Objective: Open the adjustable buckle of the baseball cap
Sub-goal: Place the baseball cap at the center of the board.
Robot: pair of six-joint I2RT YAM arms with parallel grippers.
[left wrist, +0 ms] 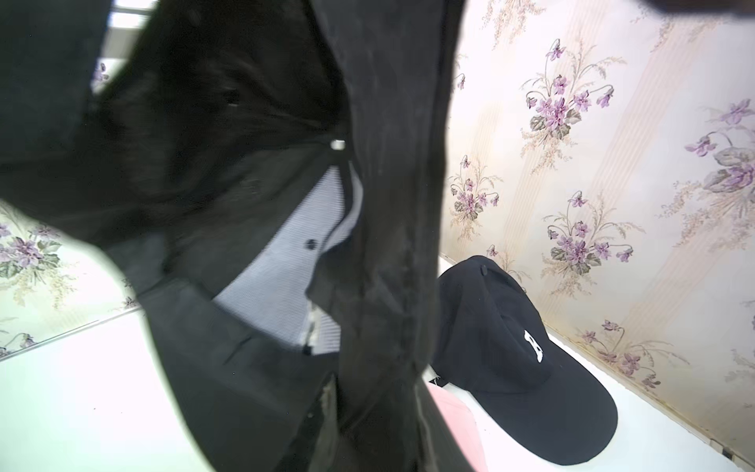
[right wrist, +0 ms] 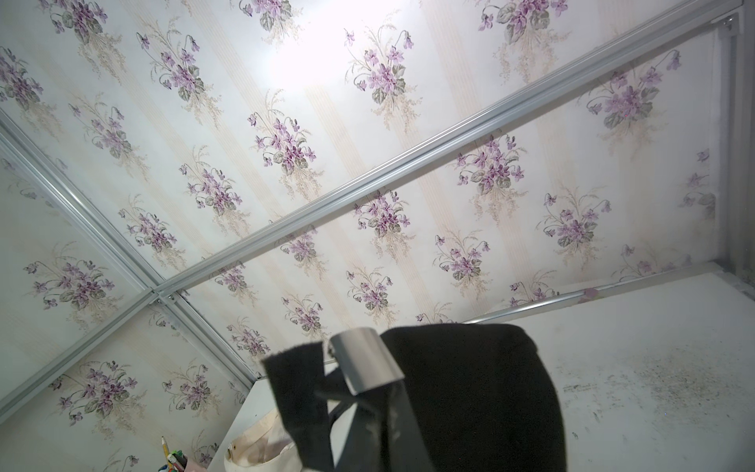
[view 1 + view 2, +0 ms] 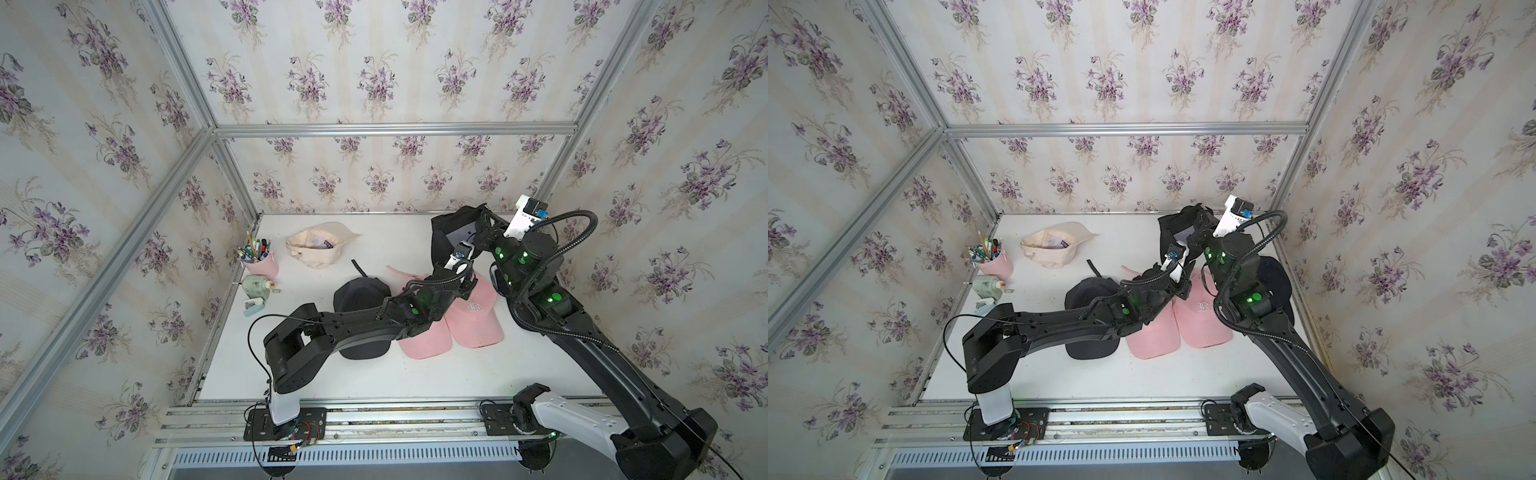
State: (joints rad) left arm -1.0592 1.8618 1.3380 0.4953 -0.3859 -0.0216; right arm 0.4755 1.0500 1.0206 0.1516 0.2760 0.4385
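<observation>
The right gripper [image 3: 483, 224] is clamped on the lifted cap [image 3: 451, 228], buckle [image 2: 365, 359] exposed. The left gripper [image 3: 468, 284] is not yet closed.

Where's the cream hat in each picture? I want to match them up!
A top view: the cream cap lies at the back of the table, left of middle.
A top view: same spot.
Left wrist: not in it.
Right wrist: only a corner shows, beside the black strap.
Shared landmark: the pens close beside it in those three.
</observation>
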